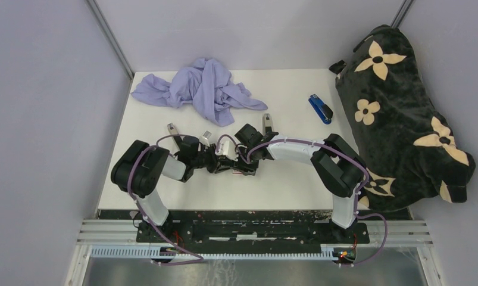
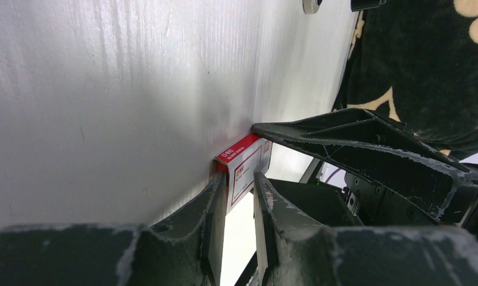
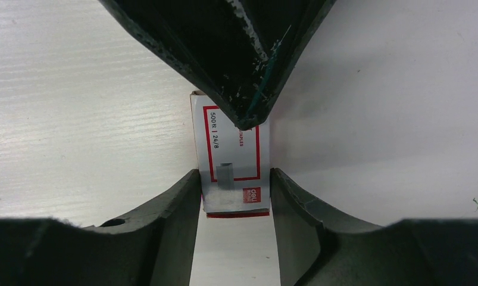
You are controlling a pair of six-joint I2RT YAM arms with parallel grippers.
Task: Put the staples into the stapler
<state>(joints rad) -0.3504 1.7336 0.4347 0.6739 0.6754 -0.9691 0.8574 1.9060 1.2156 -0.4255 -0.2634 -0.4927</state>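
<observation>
The red-and-white staple box (image 3: 224, 149) lies at the table's middle between both grippers. No staples or grey tray show. My left gripper (image 2: 241, 176) is shut on one end of the box (image 2: 248, 161), one finger on each broad face. My right gripper (image 3: 234, 174) is part open around the other end, a finger beside each narrow side; a left finger (image 3: 236, 59) covers the box's far half. In the top view the left gripper (image 1: 215, 161) and right gripper (image 1: 241, 162) meet tip to tip and hide the box. The blue stapler (image 1: 321, 109) lies closed at the far right, away from both grippers.
A crumpled purple cloth (image 1: 200, 89) lies at the far middle of the table (image 1: 296, 179). A big black plush bag with cream flowers (image 1: 403, 113) fills the right edge, just beyond the stapler. Grey walls stand behind and to the left.
</observation>
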